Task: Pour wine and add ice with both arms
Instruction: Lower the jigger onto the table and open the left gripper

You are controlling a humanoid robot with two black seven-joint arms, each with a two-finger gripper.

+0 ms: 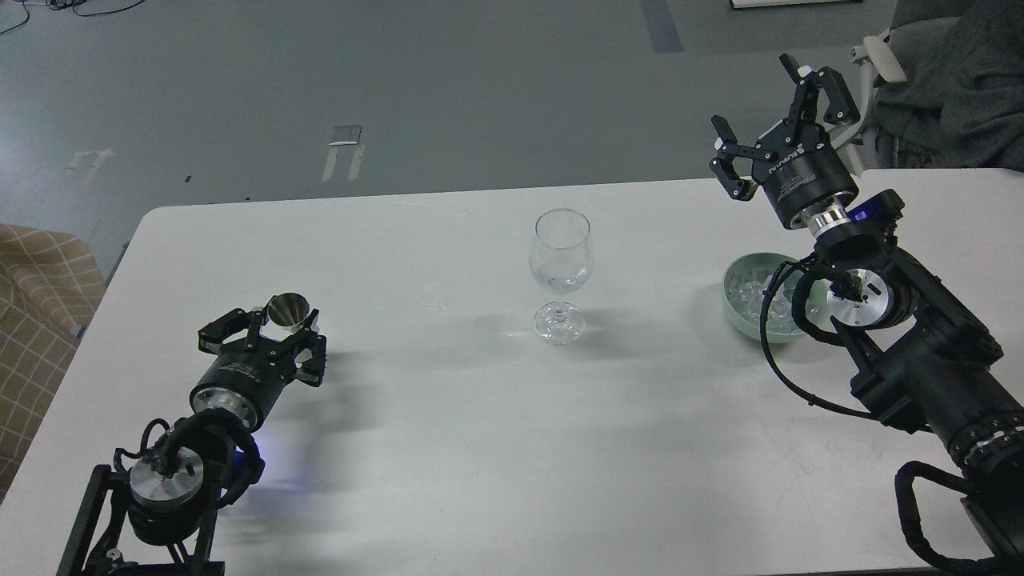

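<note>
A clear stemmed wine glass (pixel 562 260) stands upright mid-table; a little clear wine (pixel 560 280) may lie at the bottom of its bowl, hardly visible. My left gripper (pixel 276 334) is low over the table at the left, shut on a small steel jigger (pixel 287 310) whose open mouth faces up and toward me. My right gripper (pixel 772 112) is open and empty, raised over the table's far right edge. Below it a pale green bowl (pixel 738 308) holds the ice (pixel 750 294); my right arm hides part of the bowl.
The white table (pixel 448 432) ends close behind the glass, with grey floor beyond. A checked cloth (pixel 36 296) lies off the left edge. A chair with dark clothing (pixel 952 80) stands at the far right.
</note>
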